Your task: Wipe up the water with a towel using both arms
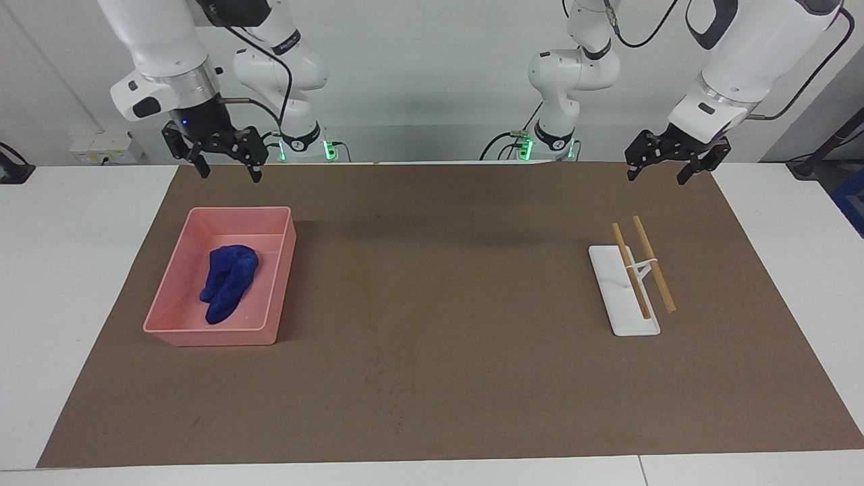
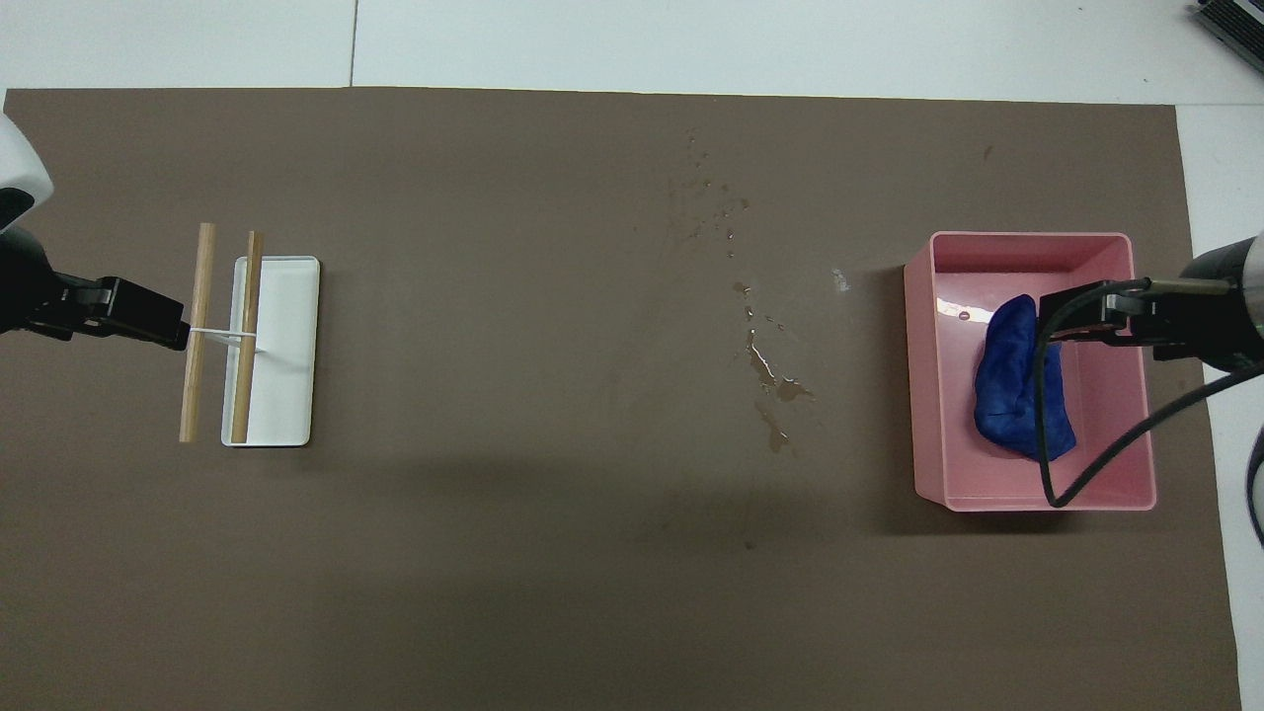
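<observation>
The blue towel [image 1: 229,282] [image 2: 1012,390] lies crumpled inside the pink tray [image 1: 266,334] [image 2: 928,395], toward the right arm's end of the table. High over the tray hangs my right gripper [image 1: 229,174] [image 2: 1055,321], open and holding nothing, well clear of the towel. Spilled water [image 2: 768,380] streaks the brown mat [image 1: 445,270] near its middle. My left gripper [image 1: 656,177] [image 2: 178,331] waits open in the air over the mat, at the robots' side of the white holder.
A white holder [image 1: 624,317] [image 2: 286,395] carries two wooden sticks [image 1: 653,264] [image 2: 200,326] joined by a thin white band, toward the left arm's end. A black cable [image 2: 1116,454] loops from the right wrist over the tray. White tabletop borders the mat.
</observation>
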### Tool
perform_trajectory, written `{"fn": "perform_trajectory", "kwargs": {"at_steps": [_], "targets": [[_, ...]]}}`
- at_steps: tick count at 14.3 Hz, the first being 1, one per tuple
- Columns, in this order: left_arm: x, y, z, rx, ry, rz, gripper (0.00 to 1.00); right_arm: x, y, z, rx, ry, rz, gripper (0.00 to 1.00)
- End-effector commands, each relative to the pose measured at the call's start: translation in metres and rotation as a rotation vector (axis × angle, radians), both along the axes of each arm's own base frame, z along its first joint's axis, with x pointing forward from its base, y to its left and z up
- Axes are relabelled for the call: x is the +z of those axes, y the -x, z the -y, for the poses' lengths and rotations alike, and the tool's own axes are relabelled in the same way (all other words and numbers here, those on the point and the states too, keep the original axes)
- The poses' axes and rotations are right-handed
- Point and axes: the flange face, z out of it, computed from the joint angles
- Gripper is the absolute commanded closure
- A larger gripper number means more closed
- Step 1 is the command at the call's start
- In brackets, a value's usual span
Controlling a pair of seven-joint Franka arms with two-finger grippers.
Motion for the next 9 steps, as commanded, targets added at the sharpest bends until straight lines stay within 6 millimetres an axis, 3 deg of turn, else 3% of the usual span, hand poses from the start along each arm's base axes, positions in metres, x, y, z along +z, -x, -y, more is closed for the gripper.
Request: {"fn": "perform_trajectory", "kwargs": {"at_steps": [1, 3, 5, 9], "targets": [[0.002, 0.01, -0.003, -0.015, -0.019, -0.002, 0.0, 0.012, -0.014, 0.014, -0.027, 0.018, -0.037, 0.0], [0.002, 0.01, -0.003, -0.015, -0.019, -0.002, 0.0, 0.016, -0.013, 0.024, -0.046, 0.009, -0.061, 0.0], [0.002, 0.01, -0.003, -0.015, -0.019, -0.002, 0.0, 0.0, -0.003, 0.042, -0.074, 0.008, -0.09, 0.0], [0.002, 0.01, -0.003, -0.013, -0.019, -0.002, 0.0, -0.016, -0.016, 0.041, -0.08, 0.004, -0.051, 0.0]]}}
